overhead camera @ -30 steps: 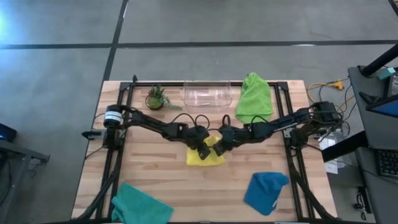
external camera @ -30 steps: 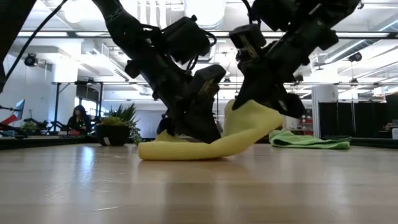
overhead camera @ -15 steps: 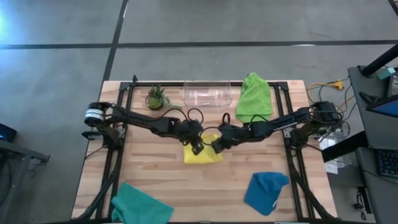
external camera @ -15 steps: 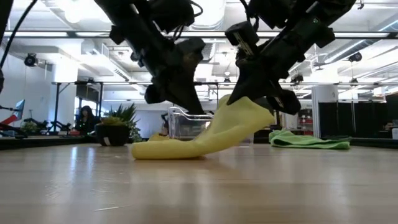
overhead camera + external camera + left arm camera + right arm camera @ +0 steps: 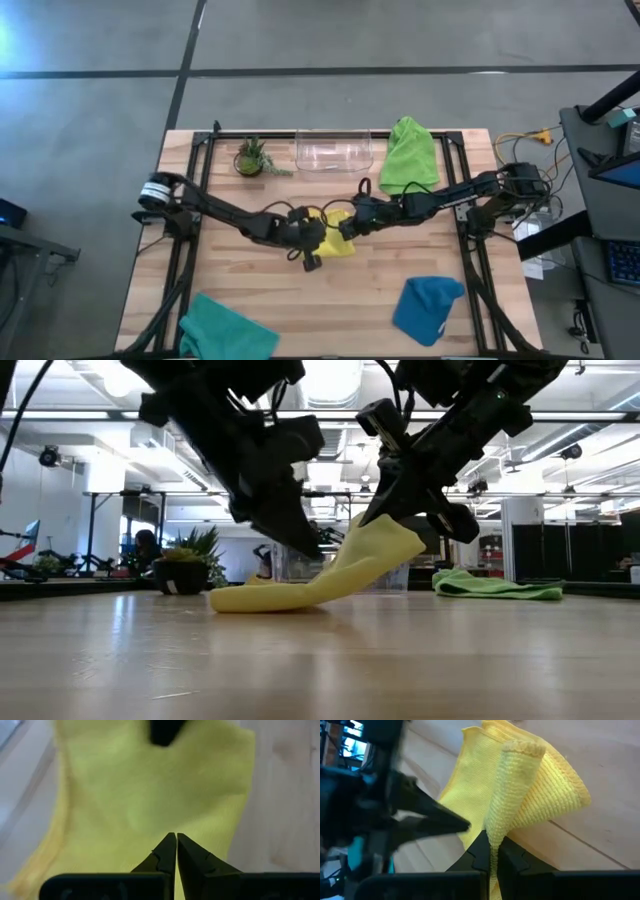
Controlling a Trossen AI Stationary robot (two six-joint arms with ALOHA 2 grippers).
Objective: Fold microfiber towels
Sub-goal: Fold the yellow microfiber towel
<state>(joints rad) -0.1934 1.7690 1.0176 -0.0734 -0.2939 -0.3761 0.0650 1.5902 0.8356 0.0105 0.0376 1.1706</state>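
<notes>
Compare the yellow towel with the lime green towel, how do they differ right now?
The yellow towel sits mid-table with one edge lifted, pinched by the right gripper; the lime green towel lies untouched at the far edge. The yellow one is partly folded, the green one a loose heap. Both are plain soft cloths.

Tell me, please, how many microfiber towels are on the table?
4: yellow towel mid-table in the right gripper, lime green towel at the far edge, blue towel near right, teal towel near left.
</notes>
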